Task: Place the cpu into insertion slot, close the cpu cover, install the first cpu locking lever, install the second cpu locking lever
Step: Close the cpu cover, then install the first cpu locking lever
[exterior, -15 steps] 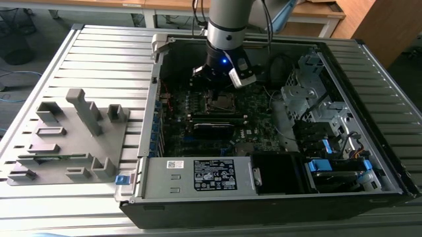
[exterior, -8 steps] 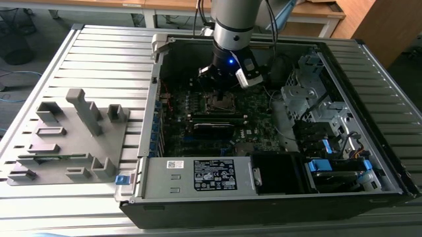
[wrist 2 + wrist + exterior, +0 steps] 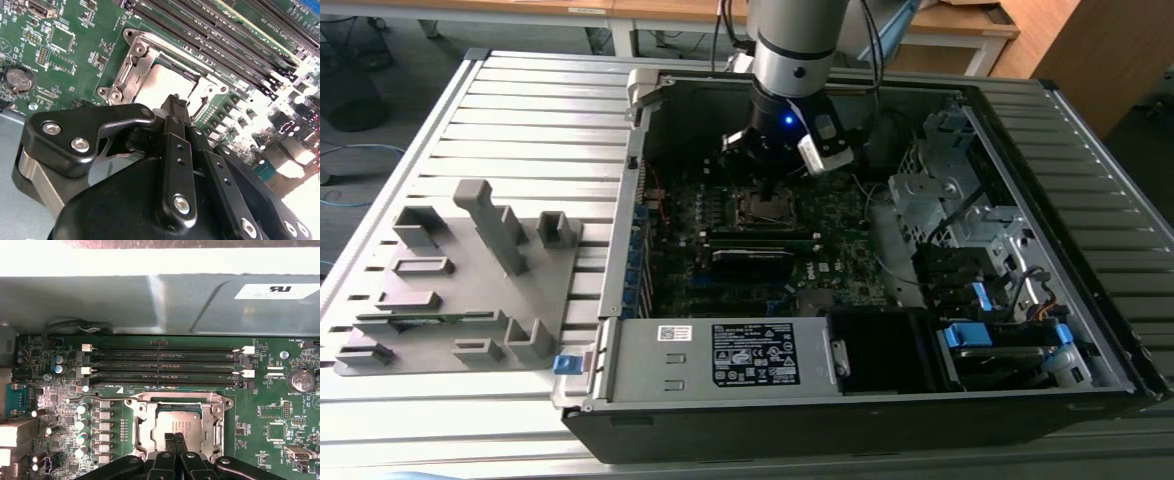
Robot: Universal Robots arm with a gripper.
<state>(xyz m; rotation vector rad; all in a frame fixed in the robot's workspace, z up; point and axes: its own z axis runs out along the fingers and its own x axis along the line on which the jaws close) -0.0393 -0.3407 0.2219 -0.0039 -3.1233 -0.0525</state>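
Gripper (image 3: 175, 437): your fingers pressed together, nothing seen between.
Cpu (image 3: 185, 417): lies directly beneath your fingertips, framed by the cpu cover (image 3: 216, 414).

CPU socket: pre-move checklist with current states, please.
1. Chip seated in socket: ok, it lies flat in the recess.
2. Cover down over chip: ok, the frame looks flat around it.
3. Locking levers latched: cannot tell.
4. Gripper empty: ok, shut with nothing seen between the fingers.
5. Gripper over the socket: ok, tips sit above the chip's edge; contact cannot tell.
6. Memory slots clear of gripper: ok.
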